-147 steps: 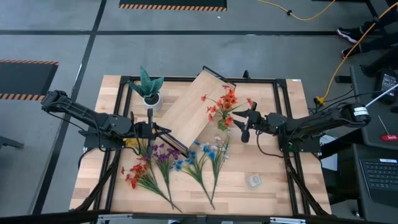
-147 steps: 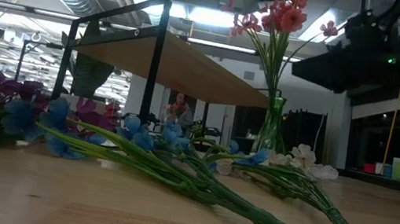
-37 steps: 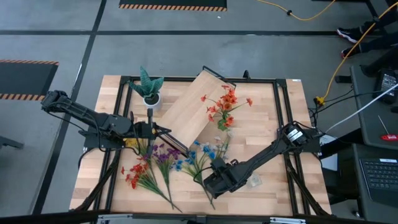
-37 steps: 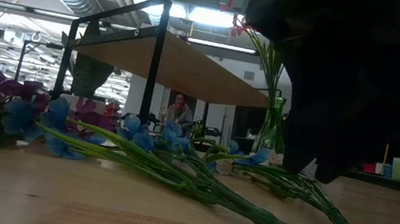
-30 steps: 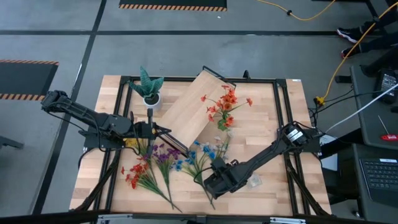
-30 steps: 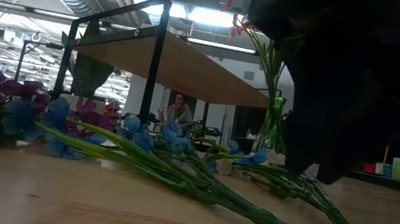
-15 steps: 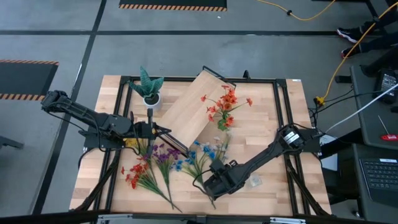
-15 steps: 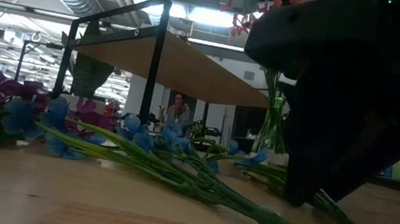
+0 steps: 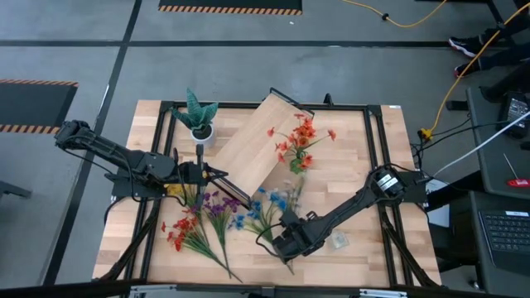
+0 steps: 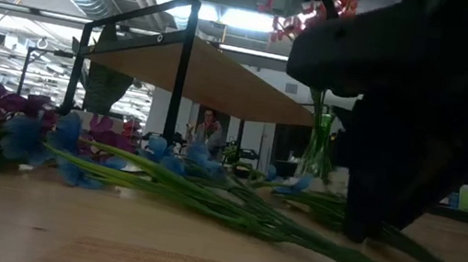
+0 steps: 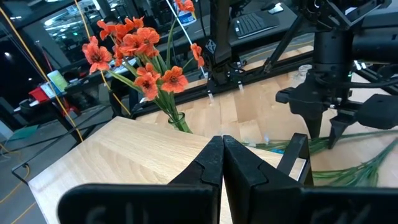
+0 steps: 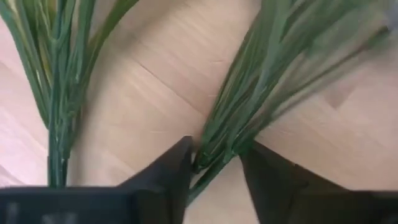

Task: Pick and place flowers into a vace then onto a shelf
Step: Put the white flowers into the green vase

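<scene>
Several flower sprigs lie flat on the table: red [image 9: 178,232], purple [image 9: 217,205], blue [image 9: 244,215] and a white-and-blue one [image 9: 277,203]. My right gripper [image 9: 284,242] is down at the stem end of the white-and-blue sprig, closing on its stems. The green vase [image 9: 296,163] stands on the table and holds orange flowers [image 11: 137,50]. The light-wood shelf [image 9: 257,145] stands on its black legs, turned diagonally. My left gripper [image 9: 203,172] is shut and waits at the shelf's near-left corner. My right gripper [image 12: 216,155] has the bundle of green stems [image 12: 230,134] of the white-and-blue sprig between its two open fingers [image 12: 177,163], close to the cut end. It comes from above, pointing down, with the fingers across the stems. The sprig still lies on the table.
A spiky green plant in a white pot [image 9: 199,122] stands by the shelf's far-left end. A small clear piece [image 9: 337,240] lies right of my right gripper. A black frame [image 9: 377,132] runs around the tabletop. The bare wood to the right is free.
My right gripper has sunk down onto the stems near the table's near edge. The white-and-blue sprig has shifted a little on the table since then, its stems lying flatter in the low view.
</scene>
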Tool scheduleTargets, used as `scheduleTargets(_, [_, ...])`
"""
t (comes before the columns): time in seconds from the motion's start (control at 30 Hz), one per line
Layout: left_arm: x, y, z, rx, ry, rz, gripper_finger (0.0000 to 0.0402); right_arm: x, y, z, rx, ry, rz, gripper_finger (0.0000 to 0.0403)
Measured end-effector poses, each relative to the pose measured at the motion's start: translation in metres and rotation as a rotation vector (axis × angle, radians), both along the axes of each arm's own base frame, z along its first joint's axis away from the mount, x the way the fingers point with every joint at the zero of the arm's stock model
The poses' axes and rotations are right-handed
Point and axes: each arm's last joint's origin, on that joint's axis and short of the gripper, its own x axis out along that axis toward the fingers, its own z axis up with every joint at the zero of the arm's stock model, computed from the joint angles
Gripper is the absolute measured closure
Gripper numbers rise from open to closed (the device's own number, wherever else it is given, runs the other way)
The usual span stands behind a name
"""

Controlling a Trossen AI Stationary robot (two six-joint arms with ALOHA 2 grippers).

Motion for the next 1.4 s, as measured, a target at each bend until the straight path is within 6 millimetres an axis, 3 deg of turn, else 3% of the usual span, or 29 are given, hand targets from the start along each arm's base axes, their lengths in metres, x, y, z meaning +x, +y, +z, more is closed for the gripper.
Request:
scheduleTargets(0.17, [0.000, 0.000, 0.000, 0.000, 0.000, 0.000, 0.0398, -0.004, -0.002, 0.001, -0.018, 0.036, 0.000, 0.0377])
scheduleTargets(0.23, [0.000, 0.000, 0.000, 0.000, 0.000, 0.000, 0.0398, -0.005, -0.004, 0.005, -0.022, 0.043, -0.001, 0.0391])
scheduleTargets(0.53, [0.000, 0.000, 0.000, 0.000, 0.000, 0.000, 0.0398, -0.013, -0.008, 0.023, -0.039, 0.126, -0.002, 0.0396])
scheduleTargets(0.87, [0.000, 0.000, 0.000, 0.000, 0.000, 0.000, 0.0398, -0.010, -0.001, 0.094, -0.120, 0.156, 0.012, 0.0399])
scheduleTargets(1.0, [0.000, 0.000, 0.000, 0.000, 0.000, 0.000, 0.0398, -0.013, 0.003, 0.113, -0.127, 0.157, 0.024, 0.0400])
scheduleTargets(1.4, [0.000, 0.000, 0.000, 0.000, 0.000, 0.000, 0.0398, -0.022, 0.009, 0.124, -0.074, 0.244, 0.040, 0.0400])
